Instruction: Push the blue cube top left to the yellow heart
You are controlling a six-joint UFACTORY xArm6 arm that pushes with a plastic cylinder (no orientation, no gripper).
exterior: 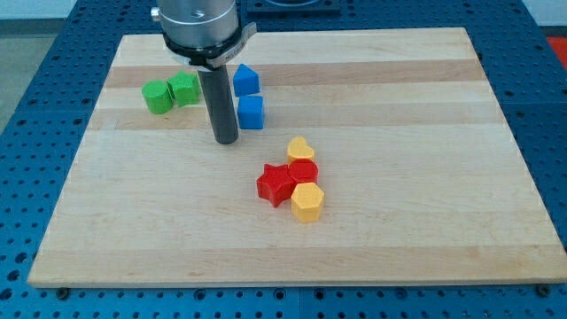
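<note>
The blue cube (252, 112) sits on the wooden board (399, 195), in the upper middle-left. The yellow heart (300, 149) lies to its lower right, a short gap away. My tip (227, 140) stands just left of the blue cube and slightly below it, close beside it; contact cannot be told. The rod rises from the tip to the arm's grey end at the view's top.
A second blue block (245, 80), pointed on top, stands just above the cube. Two green blocks (171, 93) lie left of the rod. A red star (275, 184), a red round block (303, 172) and a yellow hexagon (307, 202) cluster below the heart.
</note>
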